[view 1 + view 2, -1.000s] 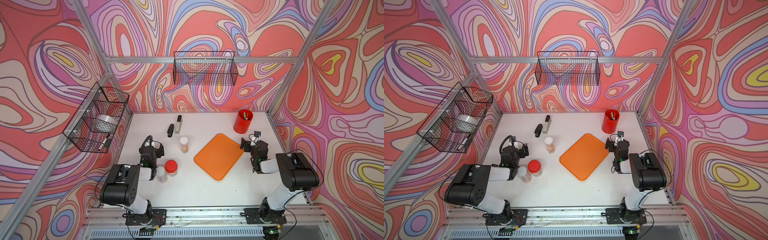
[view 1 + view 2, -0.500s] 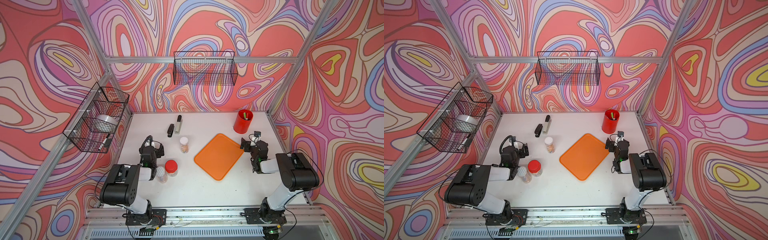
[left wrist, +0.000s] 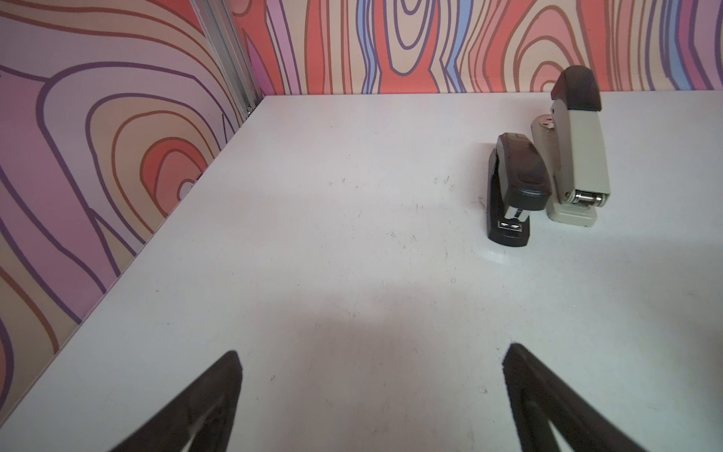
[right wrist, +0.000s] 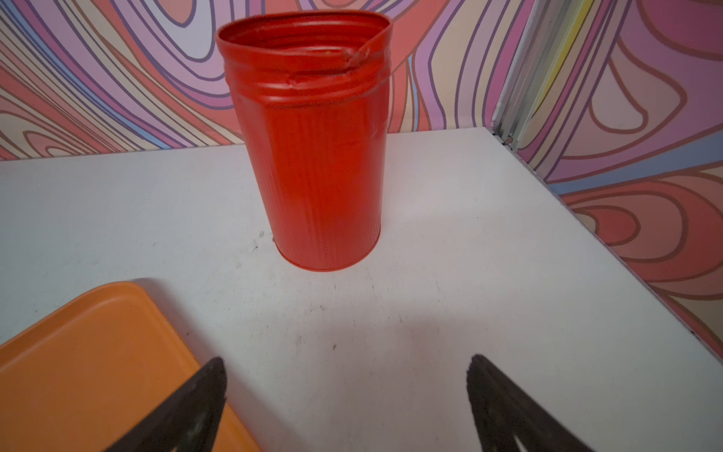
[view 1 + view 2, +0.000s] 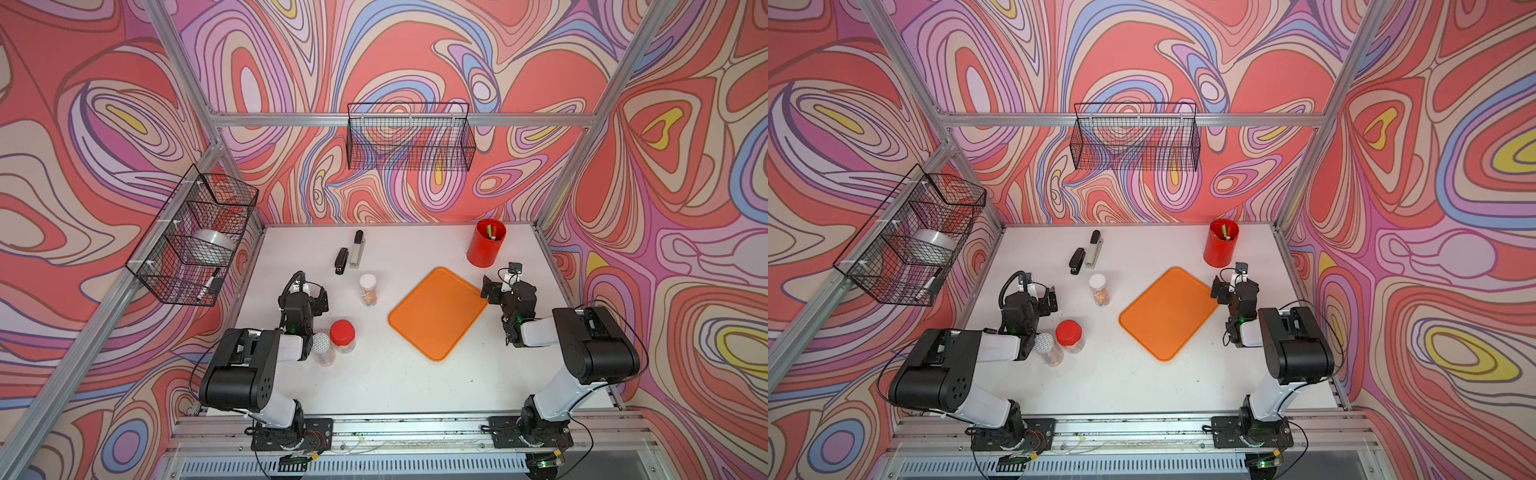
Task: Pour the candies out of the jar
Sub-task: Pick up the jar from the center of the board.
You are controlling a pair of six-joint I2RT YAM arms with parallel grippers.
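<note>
white-lidded jar (image 5: 368, 286), candies (image 5: 369, 296) inside, near orange tray (image 5: 436, 316), left end effector (image 3: 371, 350), right end effector (image 4: 346, 359) both spread, empty

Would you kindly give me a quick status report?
Left gripper open, empty. Right gripper open, empty. Candy jar upright, lid on, untouched. Tray beside it, apart.

Tabletop (image 5: 395, 386) free across the 6 o'clock half between the arms and down the lane between white-lid jar (image 5: 368, 289) and orange tray (image 5: 436, 318). Left gripper (image 3: 371, 352), jaws apart over bare surface: black stapler (image 3: 512, 188) and beige stapler (image 3: 579, 156) at 1 o'clock, white-lid jar at 3, red-lid jar (image 5: 343, 336) and clear jar (image 5: 322, 347) at 5. Right gripper (image 4: 346, 362): red can (image 4: 317, 156) at 12, orange tray just beside at 8
</note>
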